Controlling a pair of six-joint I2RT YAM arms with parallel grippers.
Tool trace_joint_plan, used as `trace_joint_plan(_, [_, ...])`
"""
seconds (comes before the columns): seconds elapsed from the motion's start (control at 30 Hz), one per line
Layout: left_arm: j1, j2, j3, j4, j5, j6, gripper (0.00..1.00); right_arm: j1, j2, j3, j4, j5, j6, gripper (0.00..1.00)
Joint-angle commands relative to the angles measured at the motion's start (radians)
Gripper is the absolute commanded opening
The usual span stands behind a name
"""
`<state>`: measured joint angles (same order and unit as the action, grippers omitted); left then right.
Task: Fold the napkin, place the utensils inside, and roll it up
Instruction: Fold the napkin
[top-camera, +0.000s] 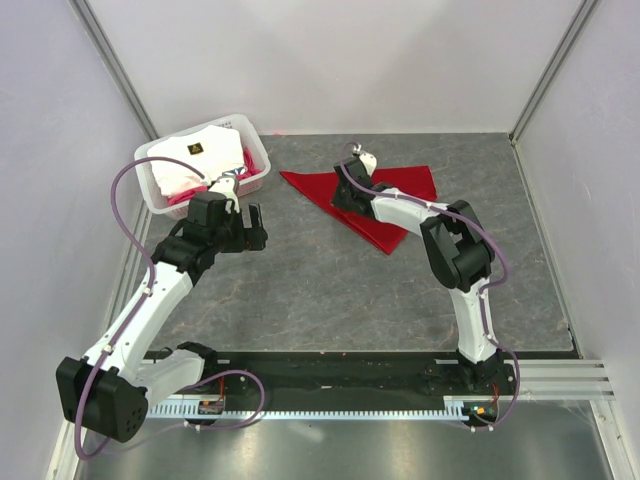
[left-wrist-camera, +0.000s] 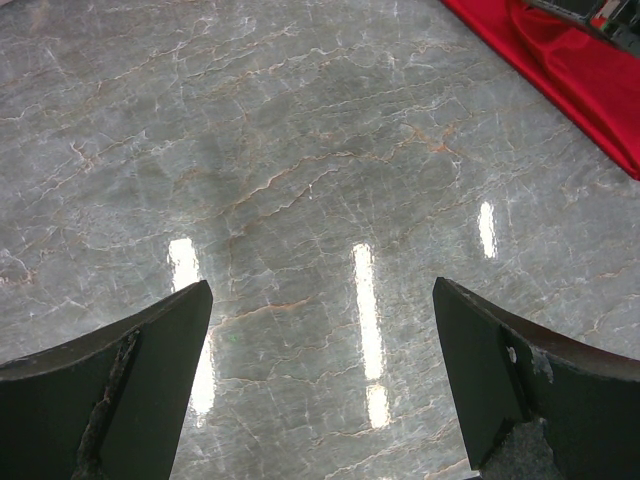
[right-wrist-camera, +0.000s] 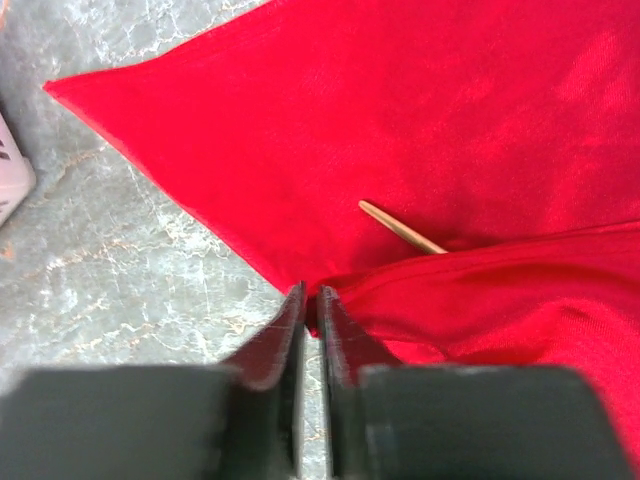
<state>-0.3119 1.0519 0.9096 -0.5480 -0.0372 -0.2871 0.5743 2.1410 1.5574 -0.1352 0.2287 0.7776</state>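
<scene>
Counts: 1 napkin (top-camera: 405, 190), 1 spoon (right-wrist-camera: 400, 227), 1 basket (top-camera: 148, 180), 2 grippers.

Napkin: red, folded to a triangle, flat on the table (top-camera: 300, 290), far right of centre. Its long edge runs from the far-left corner down to the near-right corner. The third corner points far right. In the right wrist view a second layer of napkin (right-wrist-camera: 400, 110) is bunched over the lower right part.

Spoon: lies on the napkin. Only the thin handle end shows, the rest is under the bunched layer, and the bowl is hidden. The long axis is diagonal, with the bare end pointing toward the napkin's far-left corner.

Right gripper (top-camera: 342, 205): down on the napkin's long edge, arm lying across the cloth and covering part of it from above. In the wrist view the right gripper (right-wrist-camera: 311, 300) has its fingers pressed almost together with only a thin slit between, pinching the napkin's edge at the tips.

Left gripper (top-camera: 255, 225): fingers spread wide, nothing between them. It sits over bare table just near-right of the basket, apart from the napkin. The wrist view shows the left gripper (left-wrist-camera: 321, 285) over marble, with the napkin (left-wrist-camera: 580, 70) in the upper right corner.

Basket: white, far left, holding white and pink fabric (top-camera: 200, 160). It is close to the napkin's far-left corner.
</scene>
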Motion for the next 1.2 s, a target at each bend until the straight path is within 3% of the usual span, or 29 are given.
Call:
trace_joint_plan(0.0, [-0.007, -0.015, 0.023, 0.010, -0.024, 0.029, 1.00, 0.007, 0.022, 0.061, 0.022, -0.006, -0.014, 0.32])
trace_joint_plan(0.13, [-0.007, -0.015, 0.021, 0.011, -0.035, 0.029, 1.00, 0.007, 0.008, 0.105, 0.011, -0.025, -0.058, 0.52])
trace_joint_plan(0.3, [-0.007, -0.015, 0.018, 0.016, -0.036, 0.031, 1.00, 0.006, -0.104, 0.064, -0.013, -0.020, -0.097, 0.62])
trace_joint_plan(0.47, [-0.007, -0.009, 0.015, 0.017, -0.032, 0.029, 1.00, -0.028, -0.294, -0.117, -0.056, 0.004, -0.040, 0.61])
trace_joint_plan(0.7, [-0.007, -0.001, 0.014, 0.028, 0.017, 0.022, 1.00, -0.117, -0.593, -0.579, -0.064, -0.020, 0.095, 0.59])
trace_joint_plan(0.83, [-0.007, 0.005, 0.020, 0.036, 0.034, 0.022, 1.00, -0.168, -0.737, -0.736, -0.052, -0.055, 0.149, 0.57])
trace_joint_plan(0.97, [-0.004, 0.008, 0.020, 0.036, 0.034, 0.020, 0.99, -0.229, -0.773, -0.838, 0.011, -0.112, 0.180, 0.47])
trace_joint_plan(1.17, [-0.006, 0.007, 0.014, 0.039, 0.031, 0.022, 0.99, -0.255, -0.716, -0.907, 0.158, -0.196, 0.229, 0.41])
